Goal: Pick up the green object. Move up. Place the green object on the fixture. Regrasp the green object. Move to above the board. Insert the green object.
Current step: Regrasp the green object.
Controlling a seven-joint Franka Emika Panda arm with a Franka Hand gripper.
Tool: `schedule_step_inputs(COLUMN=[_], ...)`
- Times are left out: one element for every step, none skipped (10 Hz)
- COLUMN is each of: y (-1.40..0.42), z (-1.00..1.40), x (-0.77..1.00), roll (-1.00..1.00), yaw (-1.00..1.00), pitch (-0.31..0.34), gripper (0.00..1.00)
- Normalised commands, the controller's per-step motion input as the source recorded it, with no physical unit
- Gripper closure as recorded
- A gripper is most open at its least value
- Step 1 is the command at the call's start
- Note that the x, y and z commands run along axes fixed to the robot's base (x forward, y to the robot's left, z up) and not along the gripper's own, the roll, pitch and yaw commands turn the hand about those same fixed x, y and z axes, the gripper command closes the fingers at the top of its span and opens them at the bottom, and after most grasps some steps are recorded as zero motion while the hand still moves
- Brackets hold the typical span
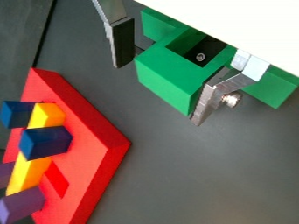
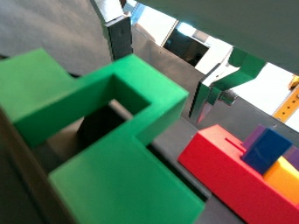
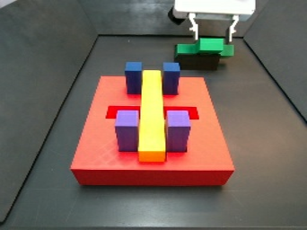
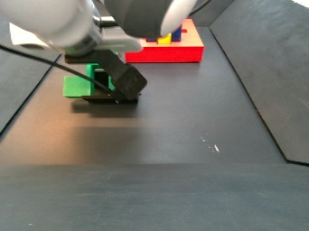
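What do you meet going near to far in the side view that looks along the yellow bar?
Red board → yellow bar flanked by purple blocks → blue blocks → green object on the fixture, with the tool over it.

Blue blocks [image 3: 171, 72], yellow bar [image 3: 151, 112] and purple blocks [image 3: 153, 130], the blocks upright and the bar lying flat.

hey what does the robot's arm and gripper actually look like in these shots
The gripper has two flat silver fingers with dark pads, and a screw head shows on one in a wrist view. Above them sits a white body, seen in a side view. In a side view, the arm is rounded and grey-white with a thin black cable running alongside, ending in a black block.
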Motion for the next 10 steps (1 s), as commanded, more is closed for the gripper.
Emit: schedule_step_inputs(y=[-0.07,0.00,-0.05,-0.05,-0.04,-0.09,-0.01,-0.06,-0.28,-0.36], z=[0.55,0.71,0.73,0.74,0.73,0.00,0.00,0.00,-0.05,-0.07], x=[0.00,0.06,0.16,0.13,0.14,0.00,0.00,0.00,-0.02,0.00], roll=[0.01,0.01,0.15,0.17,0.13,0.09,0.01,0.03,0.59,0.98], yaw=[-0.18,-0.11,-0.09,-0.06,-0.05,-0.01,0.00,0.00,-0.05,-0.12], pitch=[-0.189,-0.026,0.026,0.034,0.000,0.000,0.000,0.000,0.000,0.066], gripper=[0.00,0.00,0.00,0.00,0.00,0.00,0.00,0.00,0.00,0.00])
